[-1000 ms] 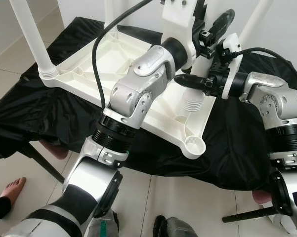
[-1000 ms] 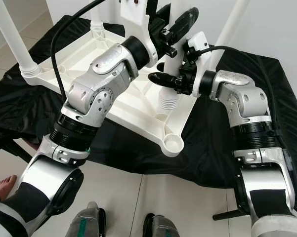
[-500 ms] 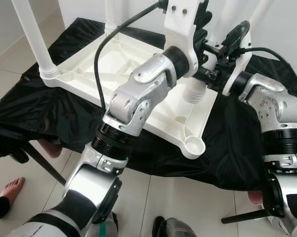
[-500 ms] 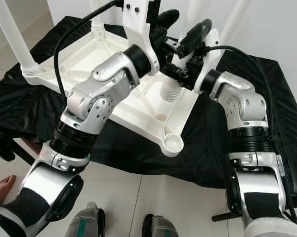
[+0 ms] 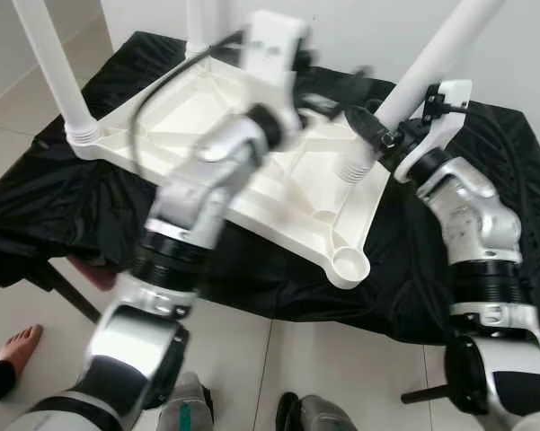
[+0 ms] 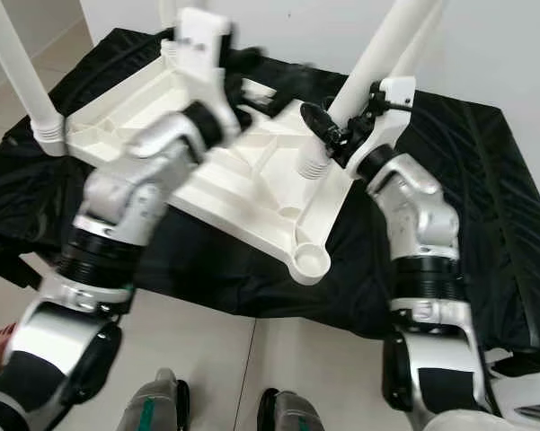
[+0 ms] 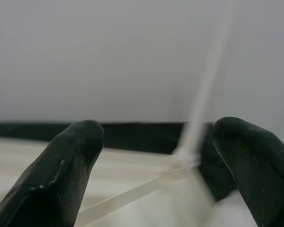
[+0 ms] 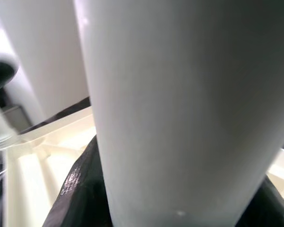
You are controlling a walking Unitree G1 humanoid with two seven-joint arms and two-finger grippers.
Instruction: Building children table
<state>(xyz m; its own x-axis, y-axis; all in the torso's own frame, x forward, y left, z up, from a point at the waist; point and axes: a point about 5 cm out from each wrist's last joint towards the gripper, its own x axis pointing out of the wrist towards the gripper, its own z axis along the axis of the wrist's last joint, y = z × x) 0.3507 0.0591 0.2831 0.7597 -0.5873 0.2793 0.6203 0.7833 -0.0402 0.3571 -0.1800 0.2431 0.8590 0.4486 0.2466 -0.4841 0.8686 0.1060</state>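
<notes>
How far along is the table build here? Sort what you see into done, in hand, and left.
Done: three legs stand in corner sockets of the upside-down tabletop. In hand: the right gripper holds a fourth leg, tilted, its threaded end above the tabletop, not in a socket. The left gripper is open and blurred. Left: the near corner socket is empty.

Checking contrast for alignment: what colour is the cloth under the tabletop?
Black cloth, clearest in the left eye view.

No readable text showing anywhere, no labels, brands, numbers or signs appearing on the white plastic parts, the black cloth, the silver arms or the floor tiles, blurring hiding any fine marks
</notes>
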